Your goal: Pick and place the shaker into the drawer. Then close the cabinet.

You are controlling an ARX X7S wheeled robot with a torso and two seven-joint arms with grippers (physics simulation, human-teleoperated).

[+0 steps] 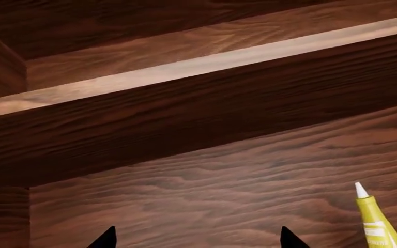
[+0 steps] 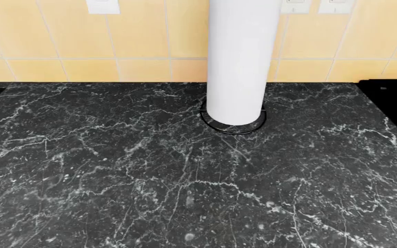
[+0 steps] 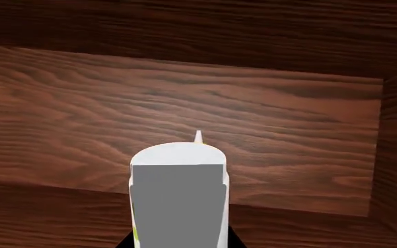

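Note:
In the right wrist view, my right gripper [image 3: 179, 244] is shut on the shaker [image 3: 178, 196], a small white object with a flat grey face. I hold it in front of the reddish-brown wooden back wall of the cabinet [image 3: 295, 139]. Only the black tips of the fingers show at the shaker's sides. In the left wrist view, my left gripper [image 1: 200, 238] is open and empty, its two black fingertips wide apart in front of the cabinet's back wall, below a wooden shelf [image 1: 184, 124]. Neither gripper nor the drawer shows in the head view.
A yellow tube [image 1: 376, 225] with a white nozzle stands upright beside my left gripper; its nozzle tip [image 3: 198, 136] pokes out behind the shaker. In the head view, a tall white cylinder [image 2: 240, 57] on a black ring stands on the black marble counter [image 2: 116, 170].

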